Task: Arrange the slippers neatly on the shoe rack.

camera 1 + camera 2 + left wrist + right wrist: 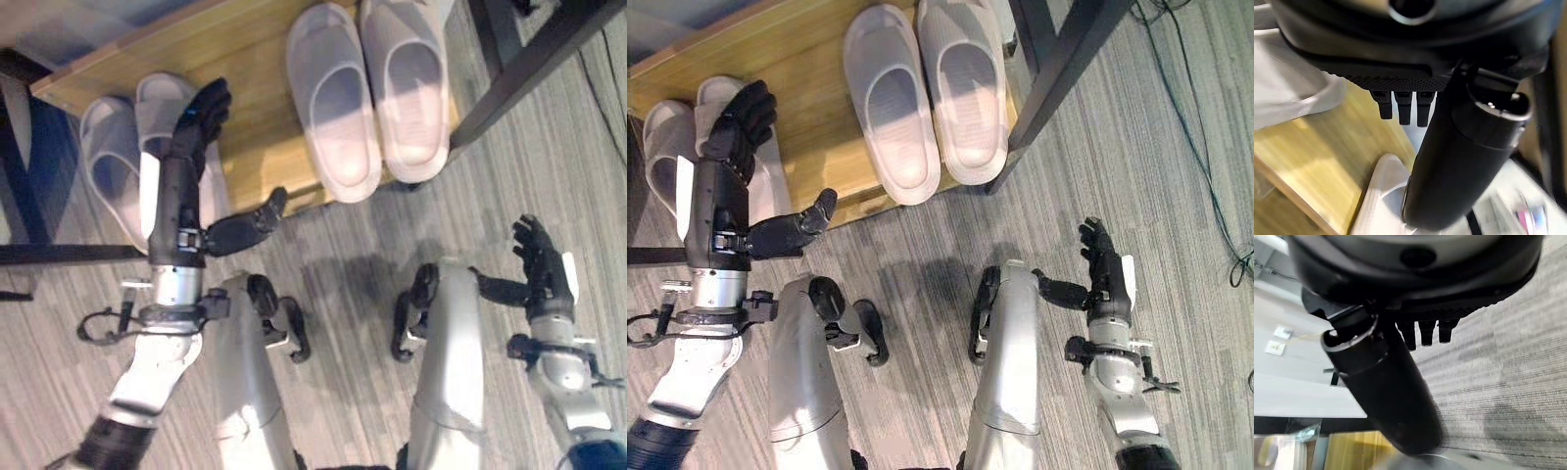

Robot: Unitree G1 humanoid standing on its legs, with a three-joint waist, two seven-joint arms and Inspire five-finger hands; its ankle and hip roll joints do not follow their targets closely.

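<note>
Two pairs of white slippers lie on the wooden shoe rack [245, 59]. The right pair [333, 98] sits side by side, heels at the front edge. The left pair is a slipper at the far left [103, 162] and one beside it [157, 98]. My left hand [181, 186] lies over that second slipper, open, with fingers [201, 113] stretched along it and the thumb [250, 230] sticking out over the shelf's front edge. The left wrist view shows a white slipper [1378, 200] below the thumb. My right hand [1107, 269] hangs open above the floor at the lower right, holding nothing.
A dark metal frame post [539, 59] runs diagonally right of the rack, and another dark bar [59, 253] lies at floor level on the left. Grey striped carpet [1508, 357] covers the floor in front. Cables [1215, 196] trail on the floor at the far right.
</note>
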